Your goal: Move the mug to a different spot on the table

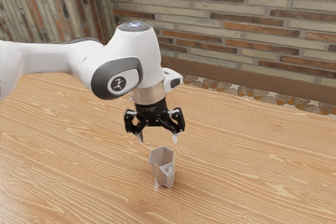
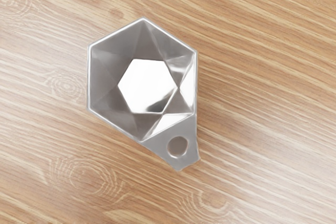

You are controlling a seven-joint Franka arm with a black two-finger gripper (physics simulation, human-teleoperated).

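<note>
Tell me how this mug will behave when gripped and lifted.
The mug looks like rigid, shiny metal, so it probably won't flex but may slip. It tapers to a narrower base, so a sideways nudge could tip it. Flat facets likely keep it from rolling.

Bright, soft, even light on a wooden table (image 1: 252,171).
The light falls from above. A white glare spot sits on the top cap of the arm (image 1: 134,26), and the arm's underside shades to grey. The tabletop is lit alike from near to far, with a faint shadow at the foot of the metal mug (image 2: 142,85). The mug's inner floor glares white and its facets grade to dark grey. The far brick wall (image 1: 236,14) is lit flatly.
</note>
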